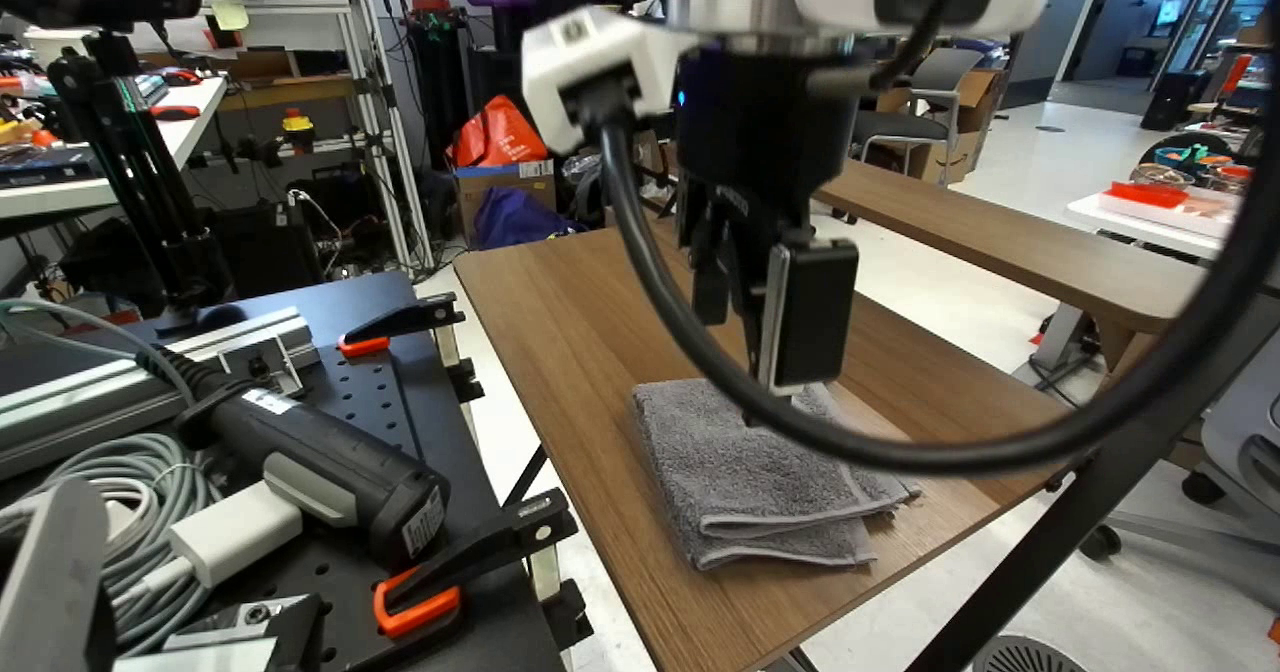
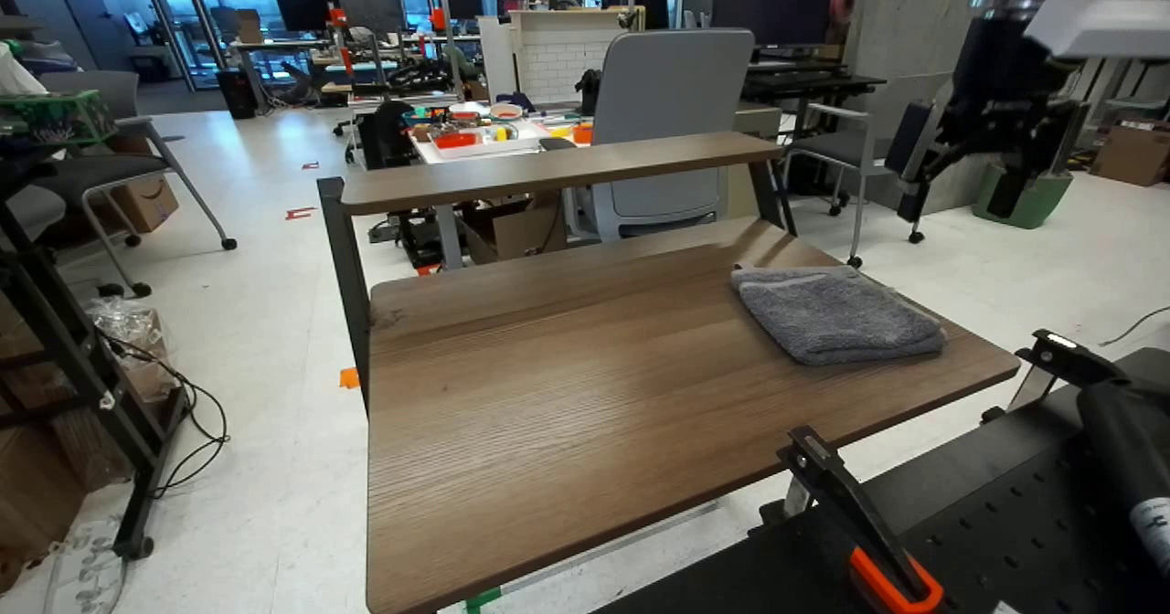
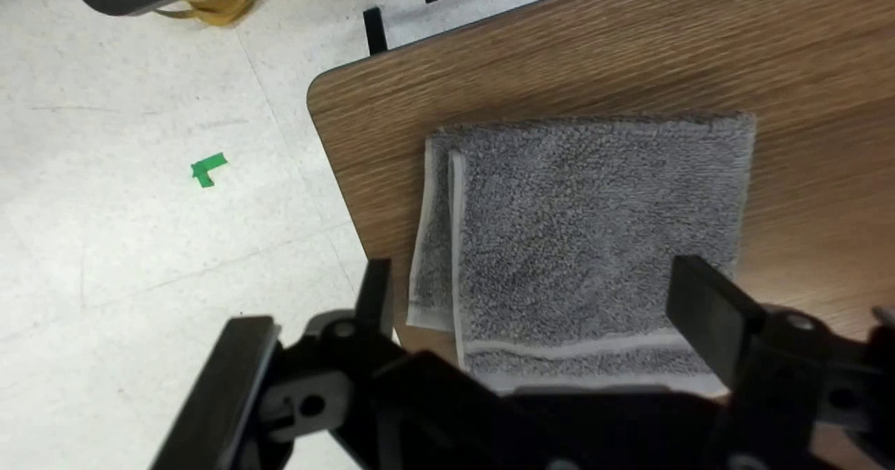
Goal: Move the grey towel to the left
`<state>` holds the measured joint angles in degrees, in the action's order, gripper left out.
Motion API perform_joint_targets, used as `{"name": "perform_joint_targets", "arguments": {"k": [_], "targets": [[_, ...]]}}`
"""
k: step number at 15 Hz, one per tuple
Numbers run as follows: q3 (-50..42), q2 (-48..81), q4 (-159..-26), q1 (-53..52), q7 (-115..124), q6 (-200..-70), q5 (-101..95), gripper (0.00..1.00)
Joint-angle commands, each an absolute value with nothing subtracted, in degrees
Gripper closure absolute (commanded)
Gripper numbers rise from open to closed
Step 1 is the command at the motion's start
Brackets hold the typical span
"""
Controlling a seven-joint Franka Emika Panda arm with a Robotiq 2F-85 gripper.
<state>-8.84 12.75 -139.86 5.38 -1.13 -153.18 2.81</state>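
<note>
The grey towel (image 1: 770, 492) lies folded in layers on the brown wooden table (image 1: 560, 302). In an exterior view the towel (image 2: 841, 317) is near one end of the table top (image 2: 567, 404). In the wrist view the towel (image 3: 587, 225) fills the middle, close to a rounded table corner (image 3: 363, 99). My gripper (image 1: 757, 362) is open and empty, pointing down above the towel and apart from it. The gripper also shows at the upper right of an exterior view (image 2: 960, 203). In the wrist view the open fingers (image 3: 533, 267) frame most of the towel's width; the gripper body hides its lower edge.
A raised wooden shelf (image 2: 567, 174) runs along one long side of the table. A black perforated bench (image 1: 360, 402) with clamps (image 1: 480, 552) and a scanner-like tool (image 1: 310, 452) stands beside the other side. A thick black cable (image 1: 900, 452) loops from the arm.
</note>
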Motion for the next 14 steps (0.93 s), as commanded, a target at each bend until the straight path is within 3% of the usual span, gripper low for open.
{"name": "perform_joint_targets", "arguments": {"k": [1,14], "targets": [[-6.6,23.7,-132.2,6.1,0.6,-154.2,4.8,0.0],[-5.3,45.0,-113.4,-0.2,10.0,-152.6,2.9,0.0]]}}
